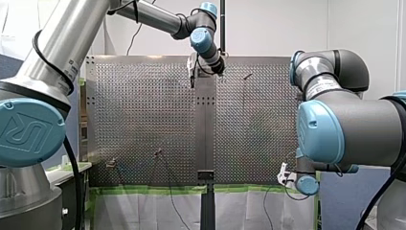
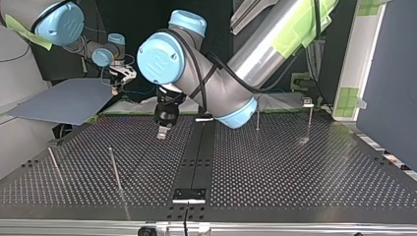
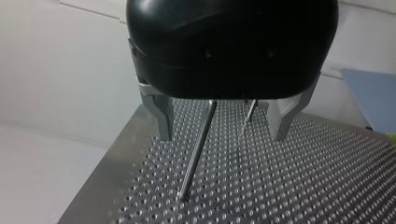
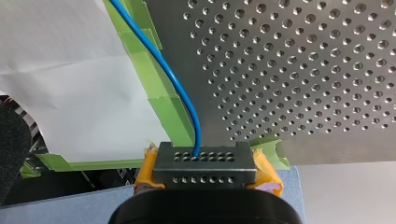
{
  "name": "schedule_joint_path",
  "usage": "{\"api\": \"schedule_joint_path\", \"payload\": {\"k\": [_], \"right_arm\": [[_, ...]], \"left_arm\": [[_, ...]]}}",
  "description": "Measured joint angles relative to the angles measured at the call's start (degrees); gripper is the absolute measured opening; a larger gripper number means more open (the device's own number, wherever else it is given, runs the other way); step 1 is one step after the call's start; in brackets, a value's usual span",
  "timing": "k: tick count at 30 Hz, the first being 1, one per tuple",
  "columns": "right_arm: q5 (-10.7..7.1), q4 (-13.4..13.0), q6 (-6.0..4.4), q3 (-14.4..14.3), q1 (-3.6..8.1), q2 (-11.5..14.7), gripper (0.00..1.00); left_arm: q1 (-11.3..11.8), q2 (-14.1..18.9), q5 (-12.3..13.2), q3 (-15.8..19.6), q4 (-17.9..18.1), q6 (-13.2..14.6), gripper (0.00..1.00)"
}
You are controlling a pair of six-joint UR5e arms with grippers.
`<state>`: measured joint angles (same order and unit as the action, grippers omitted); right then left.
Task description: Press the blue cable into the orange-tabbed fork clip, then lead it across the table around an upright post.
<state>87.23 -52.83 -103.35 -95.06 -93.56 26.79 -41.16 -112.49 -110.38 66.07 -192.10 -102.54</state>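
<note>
Cable (image 4: 180,88), blue, sits clamped between the yellow pads (image 4: 268,179) of my right claw (image 4: 205,163), just off the edge of the tabletop (image 4: 303,70), and runs away along the green tape (image 4: 163,93) there. My left claw (image 3: 222,135) hangs over the tabletop, metal fingers (image 3: 163,119) apart, an upright post (image 3: 196,149) ahead between them.

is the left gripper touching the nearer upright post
Apart. Left wrist view: the nearer post stands ahead of the left gripper, clear of both open fingers.
</note>
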Motion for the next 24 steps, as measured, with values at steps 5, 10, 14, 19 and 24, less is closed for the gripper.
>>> {"api": "schedule_joint_path", "payload": {"k": [5,10,14,19,24], "right_arm": [[0.05,0.07,0.04,0.00,0.00,0.04,0.00],[0.05,0.09,0.05,0.00,0.00,0.04,0.00],[0.05,0.09,0.05,-0.01,0.00,0.02,0.00],[0.06,0.09,0.06,0.00,0.00,0.00,0.00],[0.06,0.08,0.06,0.01,-0.01,0.01,0.00]], "left_arm": [[-0.20,-0.02,-2.42,0.00,-0.24,0.08,0.99],[-0.32,-0.03,-4.94,0.00,-0.29,0.05,0.99],[-0.33,-0.03,-6.83,0.00,-0.30,-0.13,0.99],[-0.34,-0.03,-9.16,0.00,-0.20,-0.22,0.99],[-0.39,-0.01,-11.60,0.00,0.59,0.35,0.99]]}}
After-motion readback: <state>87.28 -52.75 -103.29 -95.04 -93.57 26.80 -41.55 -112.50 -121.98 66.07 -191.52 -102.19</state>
